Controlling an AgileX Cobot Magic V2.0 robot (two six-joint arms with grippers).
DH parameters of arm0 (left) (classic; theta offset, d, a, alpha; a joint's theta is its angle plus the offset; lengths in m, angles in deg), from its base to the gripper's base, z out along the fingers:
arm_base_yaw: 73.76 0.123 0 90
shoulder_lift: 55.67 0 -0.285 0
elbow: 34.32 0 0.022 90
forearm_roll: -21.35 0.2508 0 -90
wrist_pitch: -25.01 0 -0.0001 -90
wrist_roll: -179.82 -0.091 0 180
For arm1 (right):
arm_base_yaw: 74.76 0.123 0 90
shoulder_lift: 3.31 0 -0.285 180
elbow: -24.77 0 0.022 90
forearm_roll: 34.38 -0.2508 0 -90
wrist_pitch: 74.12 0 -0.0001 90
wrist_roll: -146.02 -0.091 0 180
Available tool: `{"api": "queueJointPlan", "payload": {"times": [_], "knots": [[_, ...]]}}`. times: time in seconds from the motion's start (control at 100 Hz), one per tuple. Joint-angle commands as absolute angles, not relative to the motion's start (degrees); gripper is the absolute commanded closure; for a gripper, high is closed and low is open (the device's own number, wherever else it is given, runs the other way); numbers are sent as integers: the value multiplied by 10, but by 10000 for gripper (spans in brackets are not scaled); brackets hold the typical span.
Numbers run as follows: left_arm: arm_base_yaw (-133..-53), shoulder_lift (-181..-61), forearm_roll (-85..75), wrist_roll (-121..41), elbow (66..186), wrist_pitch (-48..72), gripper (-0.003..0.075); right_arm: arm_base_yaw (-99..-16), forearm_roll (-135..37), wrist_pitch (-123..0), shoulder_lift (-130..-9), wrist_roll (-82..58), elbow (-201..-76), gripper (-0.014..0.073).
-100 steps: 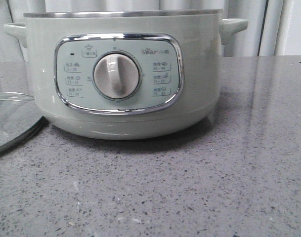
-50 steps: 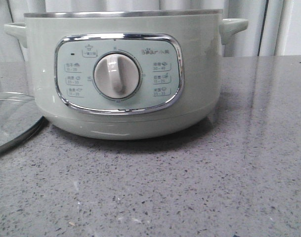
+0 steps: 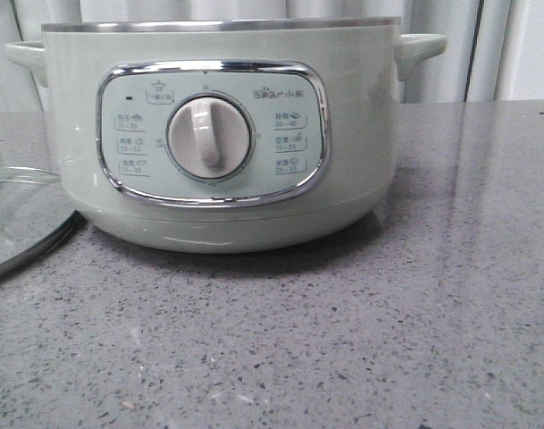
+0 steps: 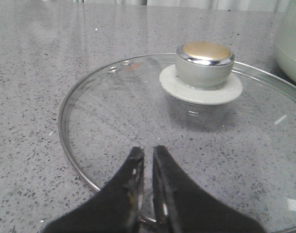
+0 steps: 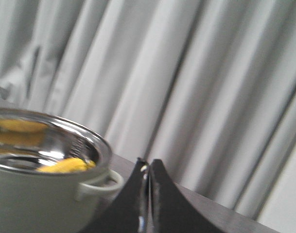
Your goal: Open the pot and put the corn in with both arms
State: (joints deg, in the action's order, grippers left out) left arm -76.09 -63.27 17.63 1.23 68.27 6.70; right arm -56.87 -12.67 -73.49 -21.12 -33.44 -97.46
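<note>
The pale green pot (image 3: 361, 116) stands open in the middle of the front view, its steel rim bare. The corn (image 5: 65, 166) lies inside it, seen in the right wrist view over the pot's rim (image 5: 36, 199). My right gripper (image 5: 148, 162) is shut and empty, in the air beside the pot's side handle (image 5: 101, 187). The glass lid (image 4: 138, 111) with its gold-topped knob (image 4: 204, 63) lies flat on the table, left of the pot (image 3: 21, 223). My left gripper (image 4: 148, 149) is shut and empty, over the lid's near rim. Neither gripper shows in the front view.
The grey speckled table (image 3: 388, 340) stretches in front of and to the right of the pot. A pale curtain (image 5: 186, 73) hangs behind the table. The pot's wall (image 4: 291, 43) is close beside the lid.
The pot has shifted very slightly to the left in the front view. The lid has not moved.
</note>
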Motion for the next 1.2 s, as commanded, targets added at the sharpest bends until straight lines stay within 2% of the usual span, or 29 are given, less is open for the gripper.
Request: {"api": "queueJointPlan", "payload": {"times": [0.0,0.18,0.36,0.41,0.66,0.97,1.19], "knots": [[-763,-614,174,13,671,96,741,-615,-113,-794,-207,-327,-965,657],[-763,-614,174,13,671,96,741,-715,-228,-867,-197,-340,-873,657],[-763,-614,174,13,671,96,741,-769,-321,-989,-149,-340,-760,657],[-763,-614,174,13,671,96,741,-783,-325,-916,-131,-340,-767,657],[-763,-614,174,13,671,96,741,-833,-325,-720,-95,-352,-764,657],[-763,-614,174,13,672,96,741,-834,-325,-566,-92,-352,-764,657],[-763,-614,174,13,672,96,741,-834,-325,-567,-92,-352,-764,657]]}}
